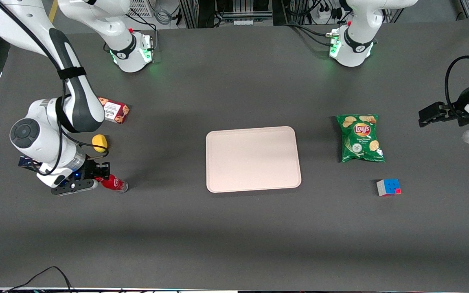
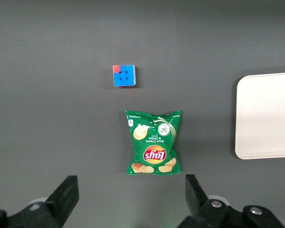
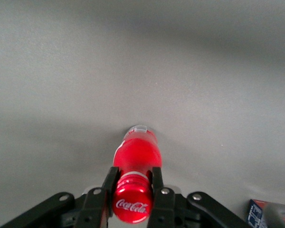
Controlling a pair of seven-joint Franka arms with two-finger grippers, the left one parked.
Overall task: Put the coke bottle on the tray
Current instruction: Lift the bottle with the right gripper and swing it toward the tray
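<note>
The coke bottle (image 1: 114, 184) is a small bottle with a red cap, red label and clear base. It is upright at the working arm's end of the table, its base down. My right gripper (image 1: 100, 178) is shut on its neck just below the cap. In the right wrist view the fingers (image 3: 156, 183) press either side of the neck of the coke bottle (image 3: 137, 154), and the gripper (image 3: 133, 183) holds it there. The pale pinkish-beige tray (image 1: 253, 159) lies flat at the table's middle, well apart from the bottle, with nothing on it.
A yellow lemon-like object (image 1: 99, 143) lies just farther from the front camera than the gripper, and a red cookie box (image 1: 113, 110) farther still. A green Lay's chip bag (image 1: 360, 137) and a Rubik's cube (image 1: 389, 187) lie toward the parked arm's end.
</note>
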